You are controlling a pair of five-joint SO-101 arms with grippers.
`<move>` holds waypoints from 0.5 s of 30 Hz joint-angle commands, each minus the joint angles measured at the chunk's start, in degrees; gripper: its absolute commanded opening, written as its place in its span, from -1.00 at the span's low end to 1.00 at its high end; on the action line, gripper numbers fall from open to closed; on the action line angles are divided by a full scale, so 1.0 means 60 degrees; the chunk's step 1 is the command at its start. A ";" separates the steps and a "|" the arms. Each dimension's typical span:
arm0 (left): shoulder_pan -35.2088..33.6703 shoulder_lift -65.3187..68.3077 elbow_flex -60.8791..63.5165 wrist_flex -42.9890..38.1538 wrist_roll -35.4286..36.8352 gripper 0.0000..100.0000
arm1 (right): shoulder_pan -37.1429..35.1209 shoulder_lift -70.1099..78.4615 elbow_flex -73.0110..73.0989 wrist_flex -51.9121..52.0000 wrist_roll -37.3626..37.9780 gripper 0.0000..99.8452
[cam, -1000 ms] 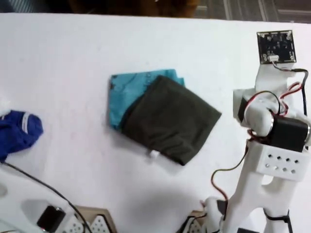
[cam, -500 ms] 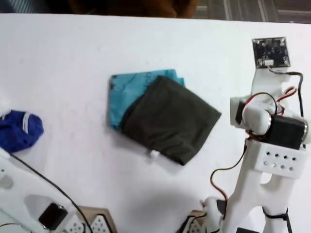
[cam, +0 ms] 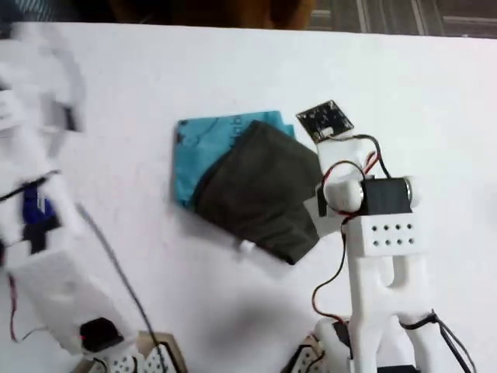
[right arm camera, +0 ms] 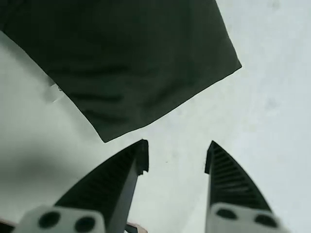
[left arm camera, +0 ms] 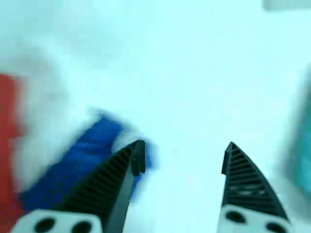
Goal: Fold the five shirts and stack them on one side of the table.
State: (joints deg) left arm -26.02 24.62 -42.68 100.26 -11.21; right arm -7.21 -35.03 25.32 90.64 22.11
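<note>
A folded dark grey shirt (cam: 260, 190) lies across a folded teal shirt (cam: 206, 144) at the table's middle. In the right wrist view the dark shirt (right arm camera: 121, 63) has a small white tag (right arm camera: 52, 92) at its edge, and my right gripper (right arm camera: 178, 144) hangs open just off that shirt's corner, over bare table. A crumpled blue shirt (left arm camera: 73, 165) lies at the table's left, with only a sliver of the blue shirt (cam: 33, 208) visible past the blurred left arm (cam: 43, 233). My left gripper (left arm camera: 184, 145) is open above the table beside the blue shirt.
The right arm (cam: 380, 233) stands over the dark shirt's right edge. Something red (left arm camera: 7, 145) sits beyond the blue shirt. The white table (cam: 233, 70) has free room at the back and far right. The arm bases and cables occupy the front edge.
The left arm has swung up over the table's left side, covering most of the blue shirt. The right arm has moved left, from the table's right side to the dark shirt's edge.
</note>
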 commanded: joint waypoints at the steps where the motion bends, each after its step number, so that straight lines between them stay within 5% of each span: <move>1: 0.1905 -0.0498 0.1722 -0.0938 0.0982 -0.46 | -0.0081 -0.0271 -0.0015 -0.0183 0.0103 -0.60; 9: 0.4132 0.1700 0.2234 -0.2242 0.2359 -0.45 | 0.0315 -0.0271 -0.0015 -0.0183 0.0103 -0.60; 15: 0.4484 0.3956 0.0711 -0.2051 0.2432 -0.46 | 0.0315 -0.0271 -0.0015 -0.0183 0.0103 -0.60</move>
State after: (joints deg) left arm -0.35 44.57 -32.66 86.46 2.86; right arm -5.89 -35.03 25.49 90.46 22.11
